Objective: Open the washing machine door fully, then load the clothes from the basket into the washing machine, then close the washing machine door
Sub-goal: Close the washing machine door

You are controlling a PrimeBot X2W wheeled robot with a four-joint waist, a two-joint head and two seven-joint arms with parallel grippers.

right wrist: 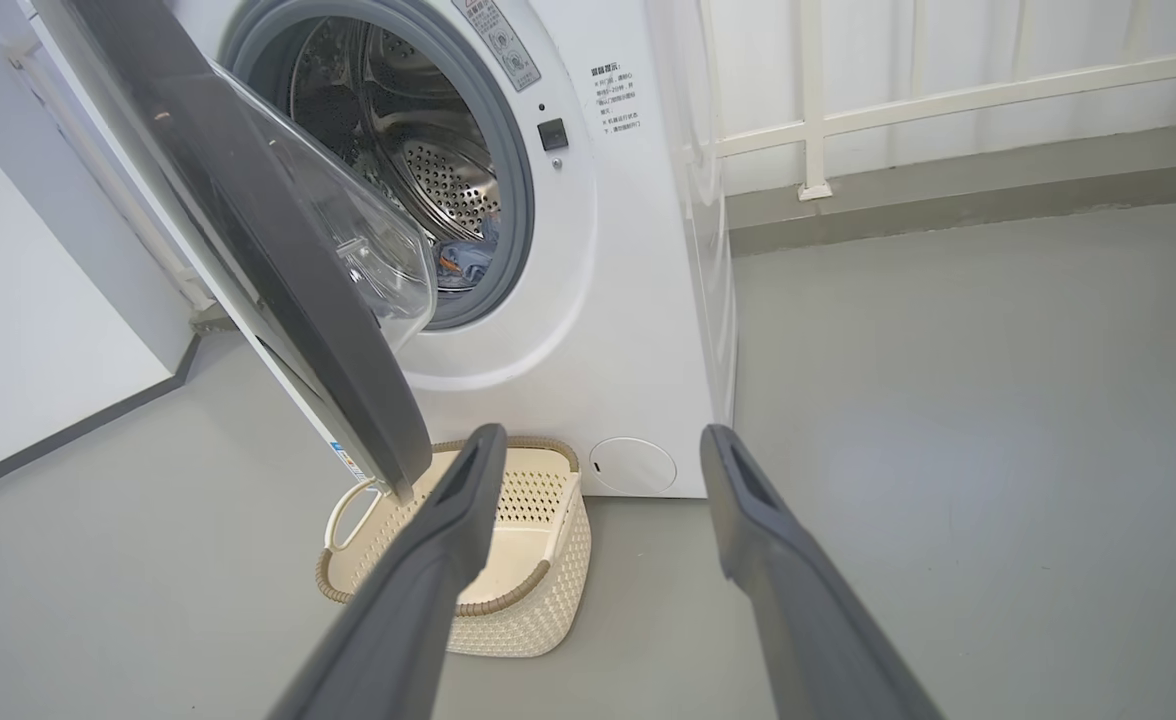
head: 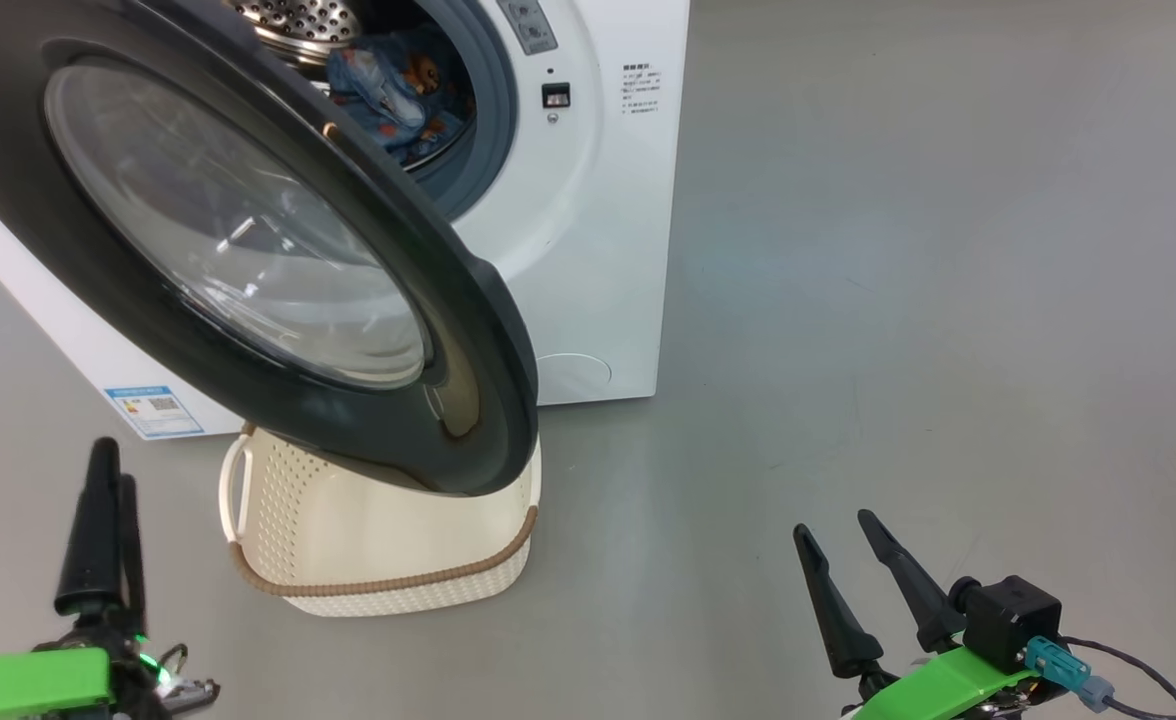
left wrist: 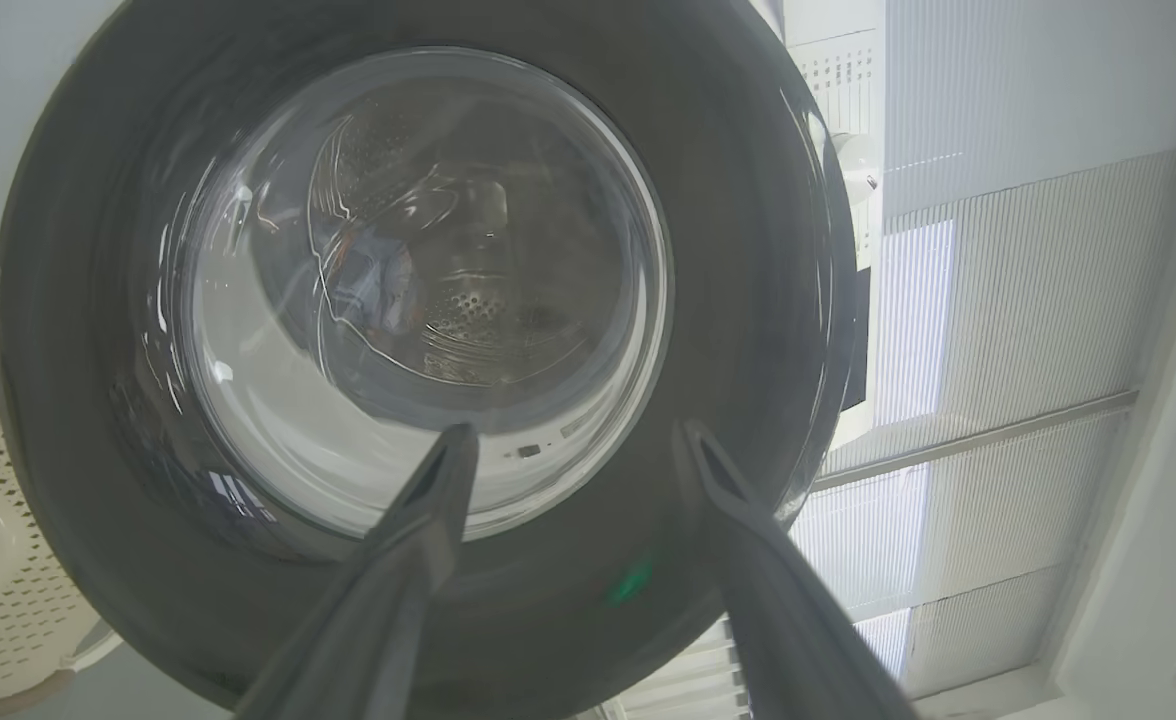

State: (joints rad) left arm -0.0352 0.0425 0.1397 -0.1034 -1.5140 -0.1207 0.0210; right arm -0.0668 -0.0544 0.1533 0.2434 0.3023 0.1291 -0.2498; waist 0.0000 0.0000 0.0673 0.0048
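The washing machine door [head: 248, 250] cuts off much of what we would like to see. In the head view it stands partly open and covers the far side of the basket [head: 398, 590], most of the drum mouth and the lower left front of the washing machine [head: 598, 250]. Past its edge we make out the clothes [head: 398, 90] inside the drum, blue fabric with an orange-brown figure (how many pieces, we cannot tell). Through the glass bowl in the left wrist view they are only a bluish smear.

The basket stands on the grey floor [head: 898, 300] at the machine's foot, under the door's lower rim. The right wrist view shows its cream bottom beside the door edge.

Our left gripper [head: 115, 462] is seen edge-on in the head view, so its gap is hard to read there. Its own camera shows the fingers spread wide, holding nothing and pointing at the door's outer face. The right gripper [head: 833, 523] is likewise spread and free, well apart from the machine. A blue label sticker [head: 153, 410] peeks out beneath the door.
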